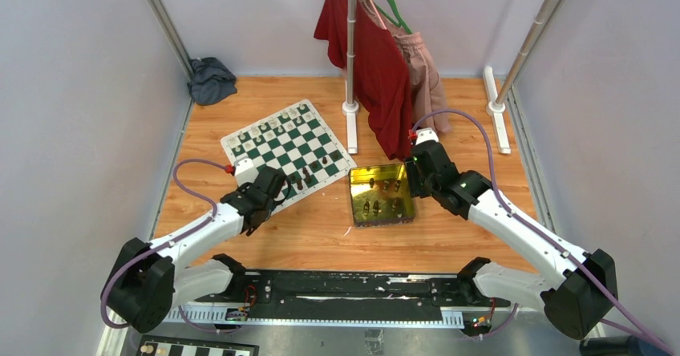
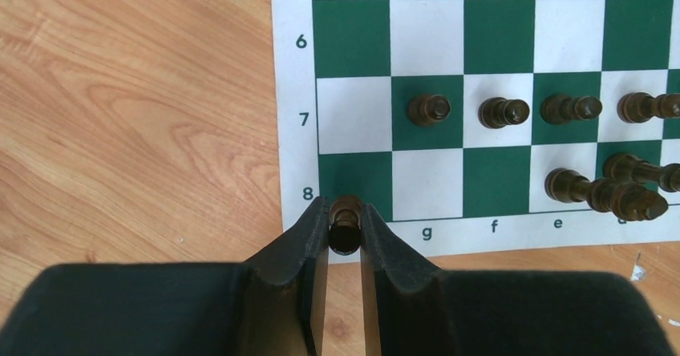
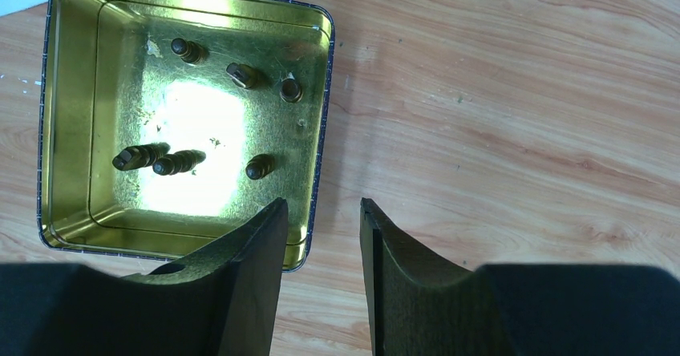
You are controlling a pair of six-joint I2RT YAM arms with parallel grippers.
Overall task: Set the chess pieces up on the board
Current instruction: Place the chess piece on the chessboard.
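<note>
Here my left claw [image 2: 346, 229] pinches a dark brown chessman [image 2: 346, 211] at the board [image 2: 425, 35]'s near corner, while my right claw [image 3: 321, 212] gapes partway by the gold tin [image 3: 68, 115]'s right rim.

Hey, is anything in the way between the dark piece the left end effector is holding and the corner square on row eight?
Nothing visible. The left end effector is shut on the dark piece right at the bare green corner square; the nearest pawn stands one file over on row 7.
</note>
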